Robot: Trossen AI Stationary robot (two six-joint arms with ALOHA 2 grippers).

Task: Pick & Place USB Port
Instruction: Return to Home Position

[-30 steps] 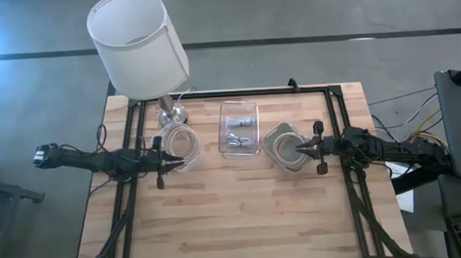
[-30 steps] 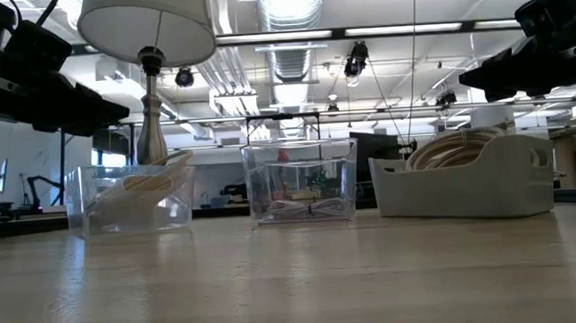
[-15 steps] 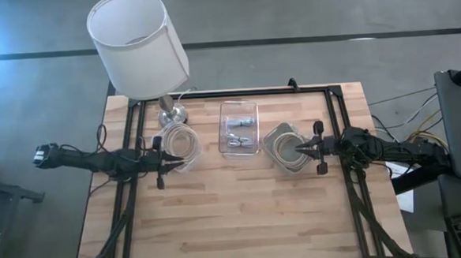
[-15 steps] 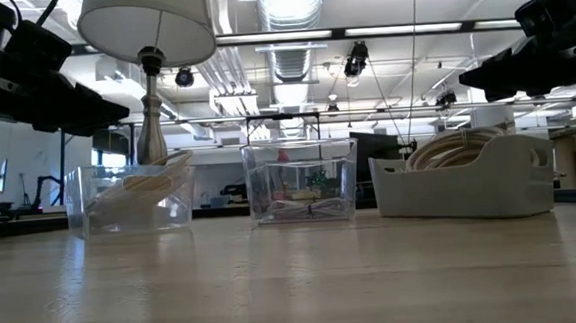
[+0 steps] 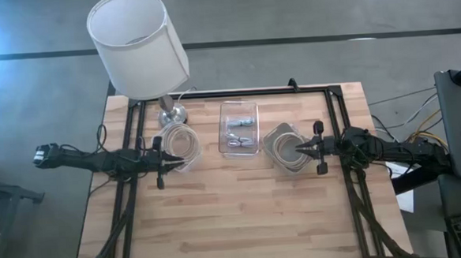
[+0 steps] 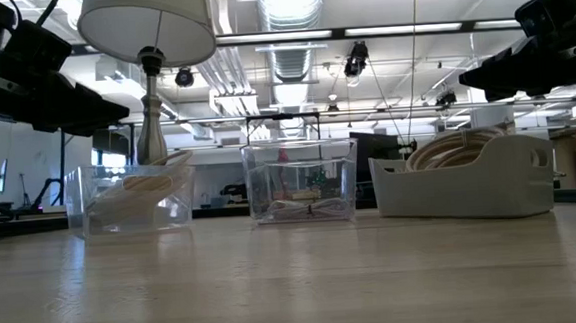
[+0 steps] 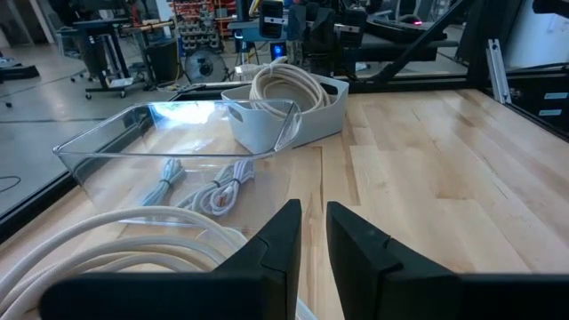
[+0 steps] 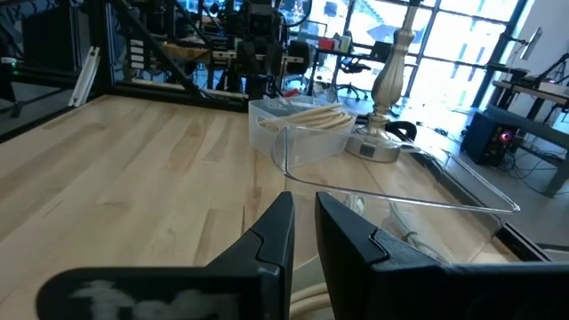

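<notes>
Nothing loose on the counter (image 5: 235, 216); all cables are in bins. Small cables (image 5: 239, 133) lie in the clear middle bin (image 5: 238, 103), top-centre of frame, btwn the claws and approx equally near each. Bin's long axis runs up-down, across the arms' line. Left claw (image 5: 171, 158), centre-left, hangs over the white coil (image 5: 182, 139); right claw (image 5: 303, 149), centre-right, over the beige coil (image 5: 283, 146). Both have fingers nearly pressed together, pinching nothing. Small cables look thin, grey, in short floppy bundles. Likely only the pull-back outward remains.
</notes>
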